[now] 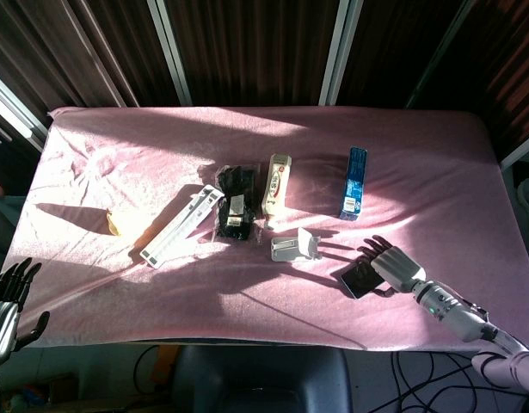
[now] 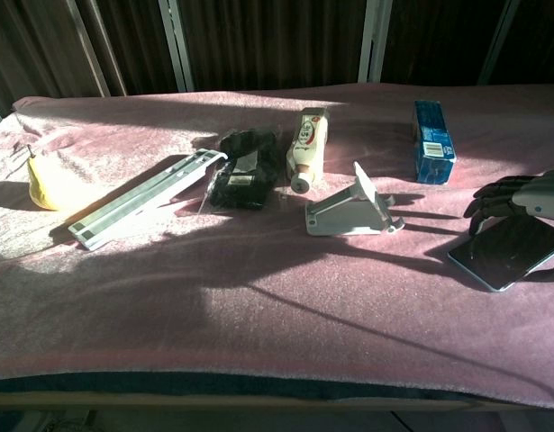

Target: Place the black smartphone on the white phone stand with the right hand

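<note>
The flat black smartphone with a glossy screen (image 2: 508,251) lies near the front right part of the pink cloth-covered table (image 1: 247,292), tilted up off the cloth at its far-right end, where the right hand (image 1: 393,265) has it. The dark fingers (image 2: 494,194) curl down over the phone's far edge, and in the chest view a thumb tip shows under its right corner, so the hand grips the phone between fingers and thumb rather than merely resting on it. Just to the left of the phone, apart from it, stands the white folding phone stand (image 2: 349,209), its back plate raised at a slant and its base flat on the cloth. Behind the stand lies a white tube with red print (image 2: 308,144), and to the right of that a blue rectangular box (image 2: 431,139). Left of the tube sits a black packet with a white label (image 2: 245,171), then a long white strip-shaped package (image 2: 146,198) lying diagonally, and farther left a yellow pear-shaped fruit (image 2: 40,184). The left hand (image 1: 8,301) hangs off the table's front left corner, fingers spread and holding nothing.
</note>
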